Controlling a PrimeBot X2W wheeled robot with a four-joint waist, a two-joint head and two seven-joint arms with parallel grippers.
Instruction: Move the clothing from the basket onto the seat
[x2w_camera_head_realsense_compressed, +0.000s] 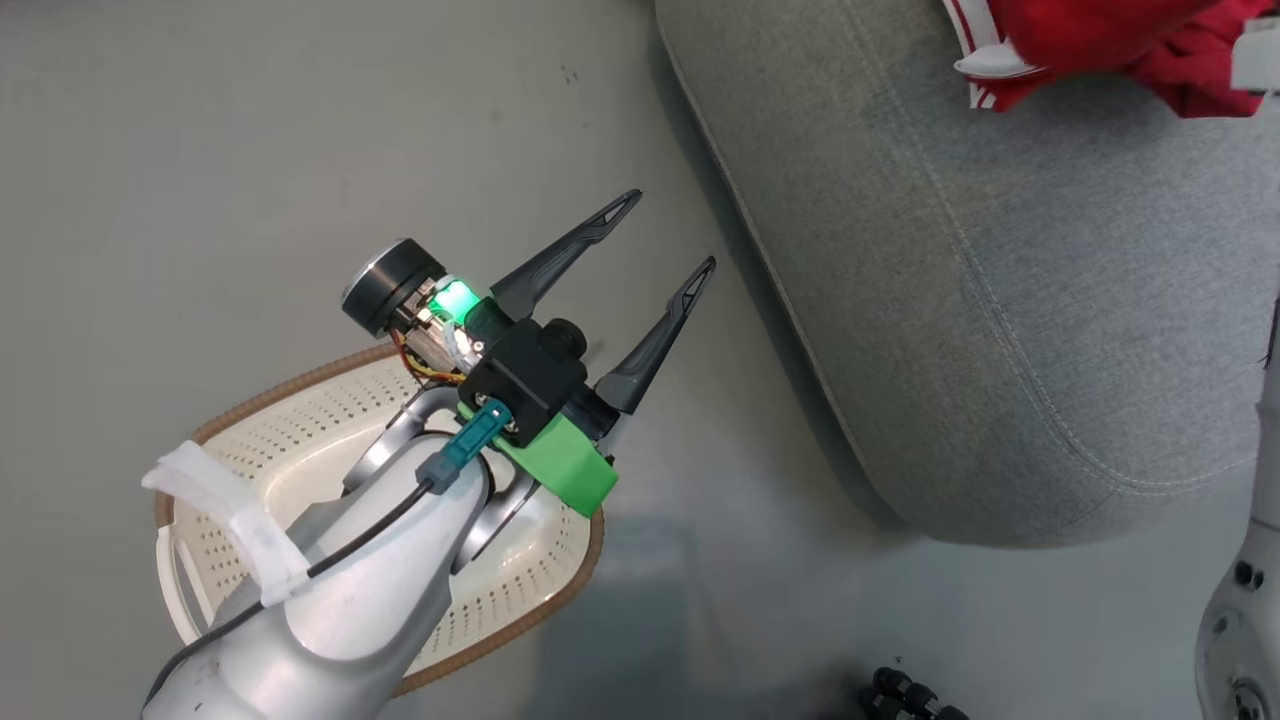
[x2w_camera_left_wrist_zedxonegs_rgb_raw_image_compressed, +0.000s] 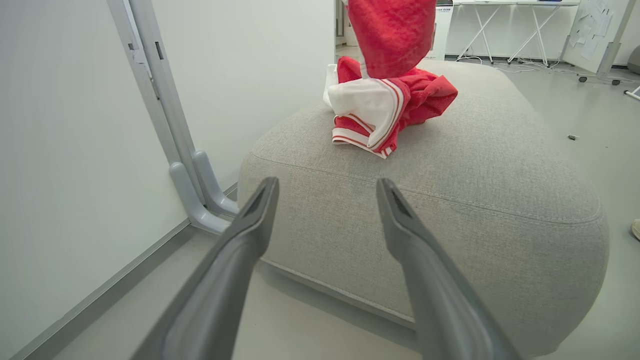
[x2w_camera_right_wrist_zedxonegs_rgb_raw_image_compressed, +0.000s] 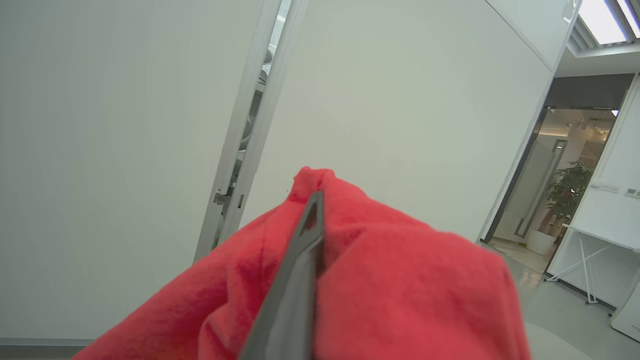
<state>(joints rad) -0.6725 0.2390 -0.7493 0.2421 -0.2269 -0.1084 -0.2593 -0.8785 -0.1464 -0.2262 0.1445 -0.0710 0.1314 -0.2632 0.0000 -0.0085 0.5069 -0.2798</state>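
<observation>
Basket sits lower left in head view, on the floor beside the seat. The perforated bottom showing past the left arm is bare and the rest is hidden under that arm, so it is probably empty but that is unconfirmed. Left gripper hangs over the floor between basket and seat, fingers spread wide with nothing in them. That reads as parked clear of the right arm's work. Clothing lies at the top-right of the seat in head view, cropped by the frame edge. Left wrist view fills that gap: a crumpled red-and-white pile rests on the seat top, well in from the edge. A second red garment hangs straight down over the pile from above the frame, and whether its lower end touches the pile cannot be told. Right wrist view explains the hang: right gripper is clamped on red fabric that drapes down both sides of the fingers. That view looks up at a white wall and a doorway, so it says nothing about position over the seat; left wrist view does. Judgement: likely the last transfer, with release pending. A drop from here should land on the pile.
</observation>
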